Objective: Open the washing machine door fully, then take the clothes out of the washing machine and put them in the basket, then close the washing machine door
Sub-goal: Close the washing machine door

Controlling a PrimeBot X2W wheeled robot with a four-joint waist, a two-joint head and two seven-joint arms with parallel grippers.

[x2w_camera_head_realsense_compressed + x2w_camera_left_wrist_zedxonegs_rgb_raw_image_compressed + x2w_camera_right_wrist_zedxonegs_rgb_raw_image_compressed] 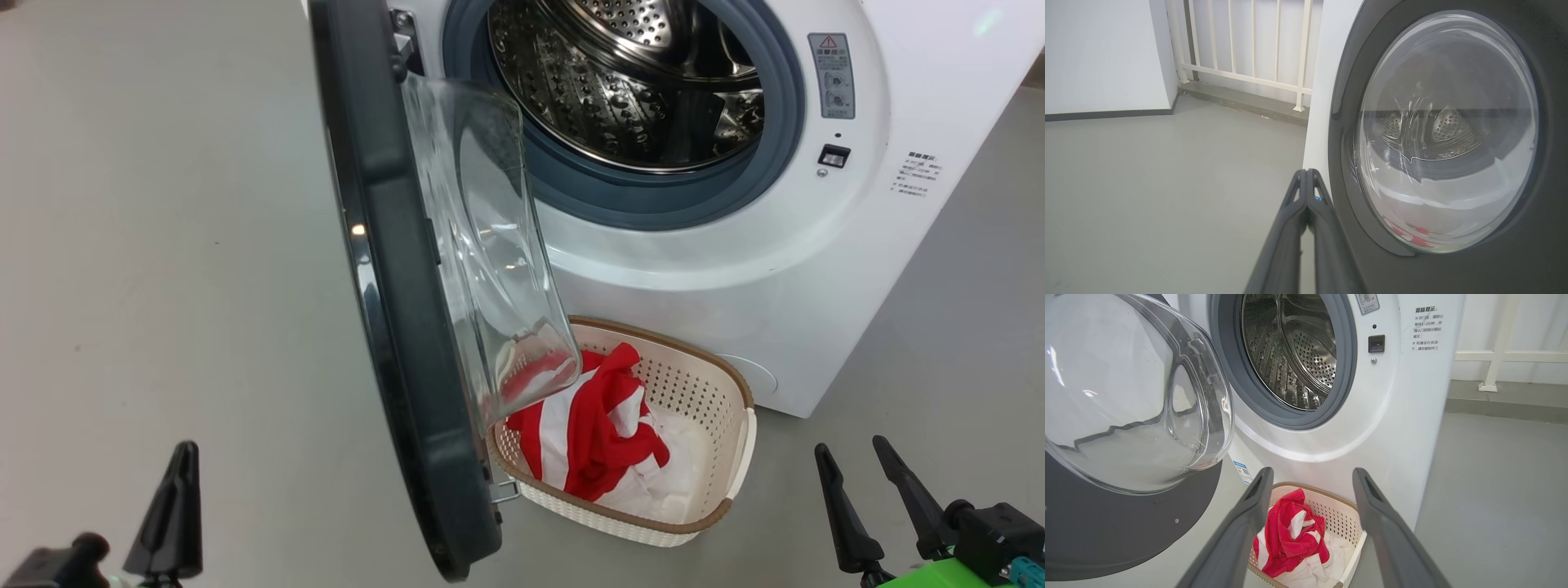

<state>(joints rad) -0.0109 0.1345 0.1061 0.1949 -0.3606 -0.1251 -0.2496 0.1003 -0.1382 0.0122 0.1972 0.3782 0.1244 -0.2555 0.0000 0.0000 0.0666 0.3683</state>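
A grey floor (1147, 183) meets a white wall (1098, 53) and a pale railing (1241, 41) on a low kerb (1241, 100).

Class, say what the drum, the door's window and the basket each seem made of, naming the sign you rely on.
Drum: probably stainless steel, bright and mirror-like, with punched holes.
Door's window: clear and glossy, glass or hard plastic; the look leaves it open.
Basket: apparently moulded plastic, matte cream, regular perforations, brown woven-look rim.

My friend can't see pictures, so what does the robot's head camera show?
Red and white clothes lie in the basket on the floor before the white washing machine. The washing machine door stands open. The left gripper is shut and the right gripper open, low in the corners.
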